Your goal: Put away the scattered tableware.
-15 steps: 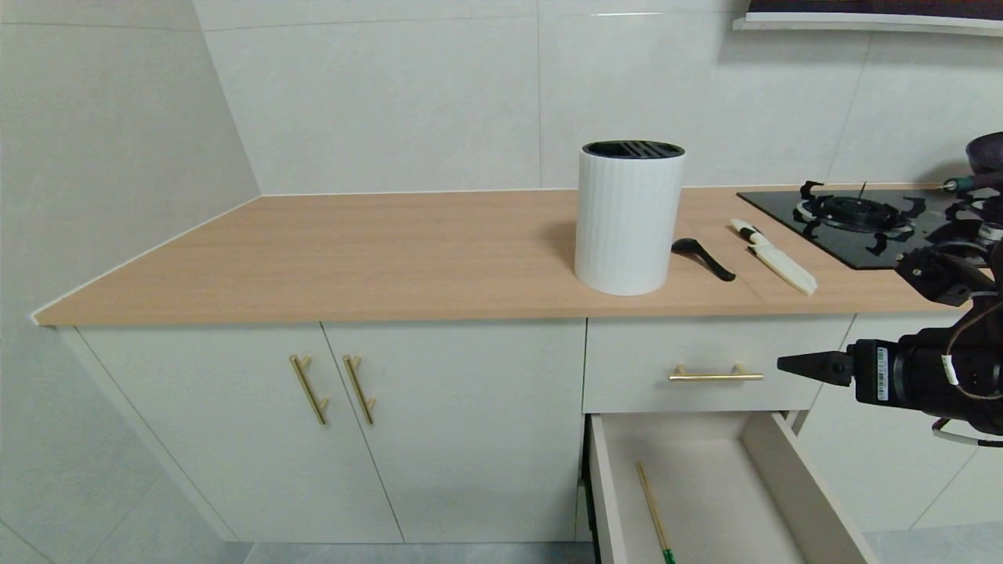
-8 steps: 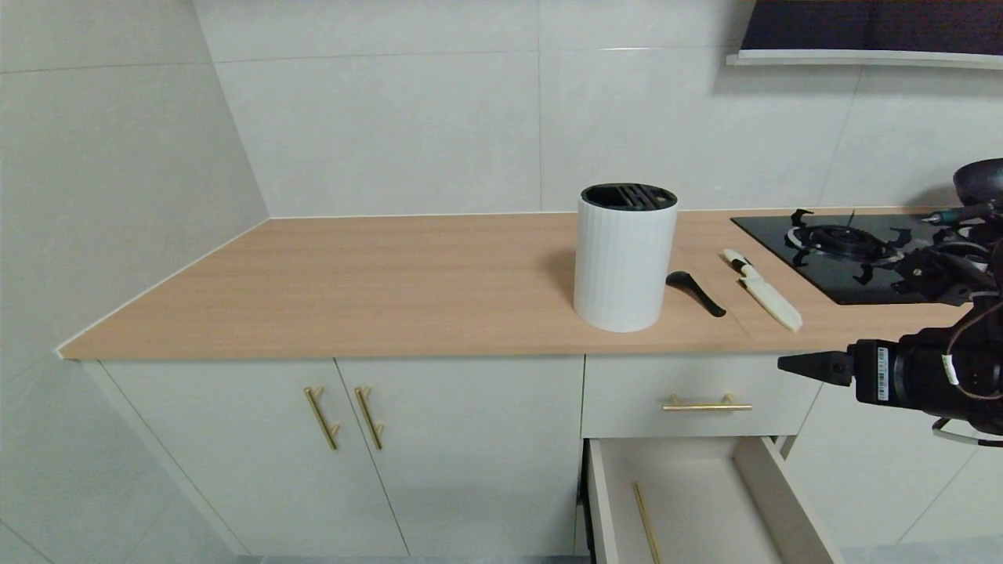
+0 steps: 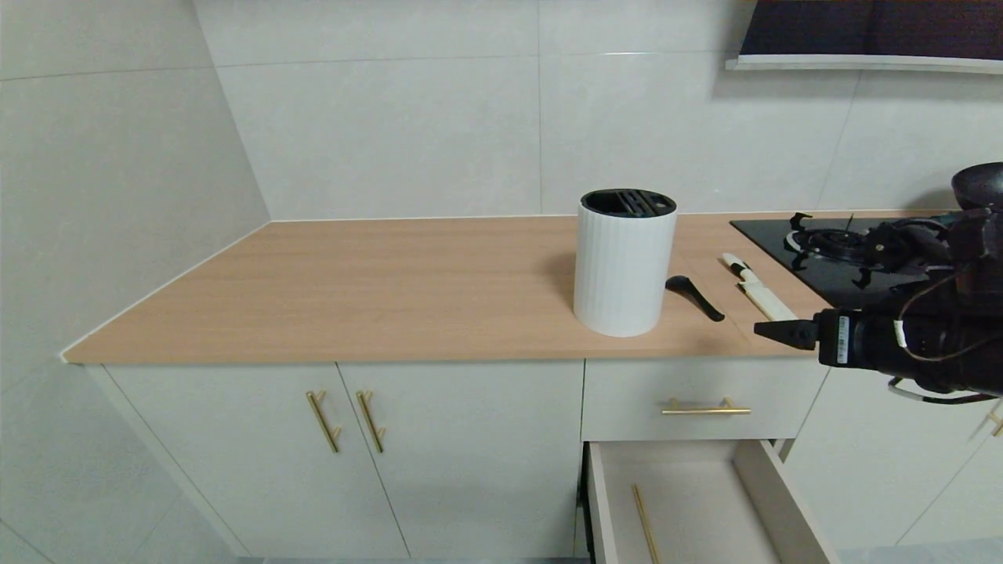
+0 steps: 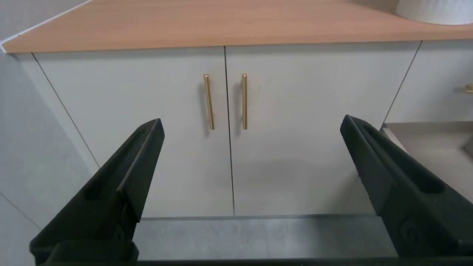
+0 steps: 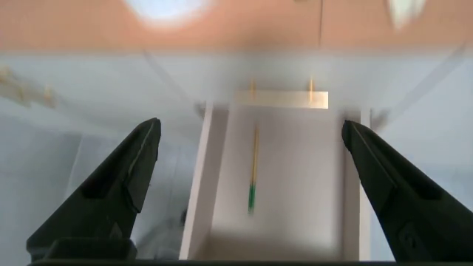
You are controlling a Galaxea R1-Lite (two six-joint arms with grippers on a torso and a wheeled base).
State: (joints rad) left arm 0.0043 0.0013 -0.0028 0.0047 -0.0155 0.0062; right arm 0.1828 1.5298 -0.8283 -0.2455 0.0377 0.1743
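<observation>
The wooden countertop (image 3: 376, 282) carried a white ribbed holder (image 3: 624, 266) standing upright. A black spoon (image 3: 694, 296) lay just beside it, then a white knife (image 3: 756, 294), and a black gas stove (image 3: 831, 254) sat at the right end.

Right tool (image 3: 772, 331) raised and shifted left, now level with the countertop (image 3: 392, 282) edge, near the knife (image 3: 758, 291) tip

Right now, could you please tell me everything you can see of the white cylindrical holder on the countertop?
The white holder is a tall cylinder with fine vertical ribs, seemingly matte plastic, topped by a black slotted insert with nothing sticking out of it. It stands upright on the wooden countertop, nearer the front edge than the wall. A black spoon lies close on its right; whether they touch is unclear.
</observation>
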